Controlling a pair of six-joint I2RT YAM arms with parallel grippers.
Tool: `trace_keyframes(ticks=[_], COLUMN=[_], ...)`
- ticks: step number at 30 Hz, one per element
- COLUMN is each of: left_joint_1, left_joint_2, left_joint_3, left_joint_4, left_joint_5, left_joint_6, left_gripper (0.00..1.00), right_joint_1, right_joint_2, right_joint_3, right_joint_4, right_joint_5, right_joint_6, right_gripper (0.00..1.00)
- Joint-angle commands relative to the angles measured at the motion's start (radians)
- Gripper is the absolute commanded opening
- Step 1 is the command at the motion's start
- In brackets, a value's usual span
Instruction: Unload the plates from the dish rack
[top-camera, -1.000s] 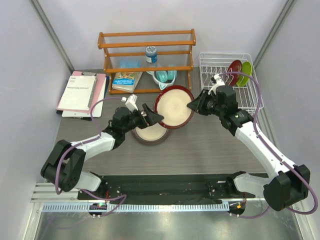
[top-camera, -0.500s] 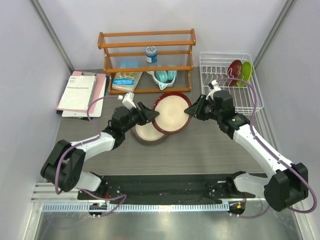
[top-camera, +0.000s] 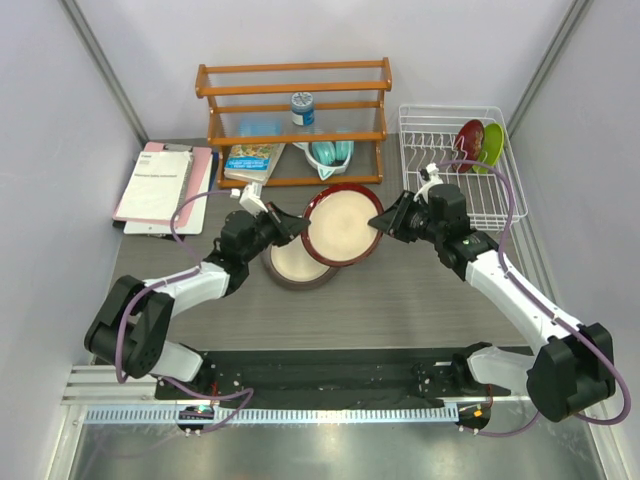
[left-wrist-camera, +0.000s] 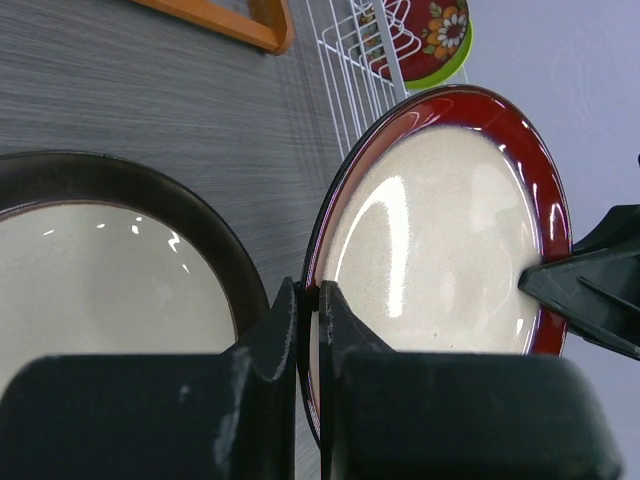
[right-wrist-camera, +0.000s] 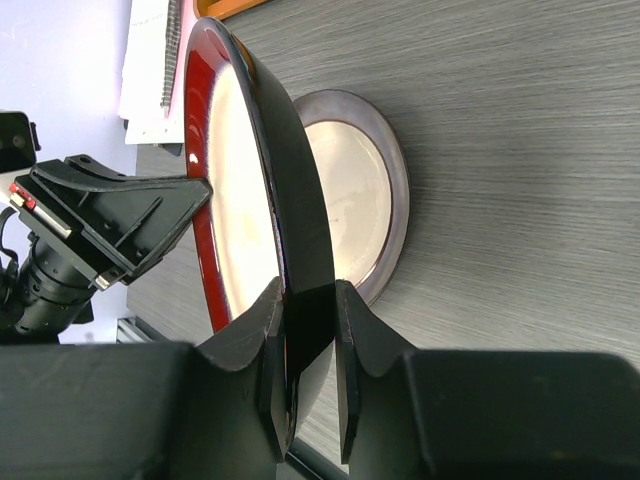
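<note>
Checking wrist views, you see left gripper (left-wrist-camera: 309, 300) and right gripper (right-wrist-camera: 305, 300) clamped on opposite rims of the tilted red plate (top-camera: 342, 223) above the grey plate (top-camera: 290, 265); overhead adds two small plates (top-camera: 470, 143) in the rack (top-camera: 485, 205), clipboard (top-camera: 165, 185) print unreadable.

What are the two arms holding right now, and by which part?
The red-rimmed plate. The left gripper has its jaws clamped on the rim at one side, and the right gripper has its jaws on the opposite rim.
</note>
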Motion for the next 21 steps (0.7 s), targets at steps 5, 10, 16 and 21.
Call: trace_keyframes(ticks=[5, 10, 16, 21], left_joint_1=[-0.026, -0.027, -0.030, -0.032], left_joint_2=[0.005, 0.011, 0.025, 0.042], left_joint_3=[0.038, 0.054, 0.070, 0.076], left_joint_4=[-0.020, -0.021, -0.032, -0.020], left_joint_5=[0.089, 0.125, 0.158, 0.172], left_joint_6=[0.063, 0.072, 0.080, 0.078], left_gripper=[0.00, 0.00, 0.41, 0.10], right_joint_1=[0.027, 0.027, 0.027, 0.027], right_joint_2=[-0.004, 0.004, 0.011, 0.016], right_joint_3=[0.050, 0.051, 0.061, 0.064], right_joint_4=[0.264, 0.277, 0.280, 0.288], right_joint_5=[-0.165, -0.167, -0.190, -0.191], right_joint_6=[0.071, 0.079, 0.074, 0.077], right_gripper=[0.03, 0.01, 0.01, 0.01])
